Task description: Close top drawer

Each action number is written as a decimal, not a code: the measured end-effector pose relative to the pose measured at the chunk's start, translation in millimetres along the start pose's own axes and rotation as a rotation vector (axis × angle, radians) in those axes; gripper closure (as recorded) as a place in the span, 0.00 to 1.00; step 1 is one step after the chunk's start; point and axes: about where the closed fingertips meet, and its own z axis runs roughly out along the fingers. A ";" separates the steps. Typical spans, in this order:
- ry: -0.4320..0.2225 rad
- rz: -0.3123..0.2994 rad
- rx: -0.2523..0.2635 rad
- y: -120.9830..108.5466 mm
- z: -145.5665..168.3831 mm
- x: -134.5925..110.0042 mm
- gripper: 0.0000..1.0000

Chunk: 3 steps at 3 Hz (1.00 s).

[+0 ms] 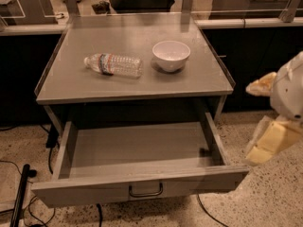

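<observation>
Bottle, bowl sit above top drawer, gripper rightward.

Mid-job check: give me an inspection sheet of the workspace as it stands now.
Surface: grey metal table top, flat, raised side rims.
Job's things: wide grey metal top drawer pulled far out; dark loop handle at front centre.
Clutter: clear plastic water bottle lying on its side; white round bowl upright to its right, apart.
Grippers: gripper by the drawer's right front corner; contact unclear.
Cables: black cables on floor, left.
Surroundings: speckled floor.
</observation>
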 end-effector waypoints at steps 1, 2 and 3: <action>-0.032 0.031 -0.035 26.8 40.1 11.4 0.41; -0.056 0.049 -0.075 51.1 76.7 19.2 0.64; -0.054 0.053 -0.087 56.4 84.4 21.8 0.88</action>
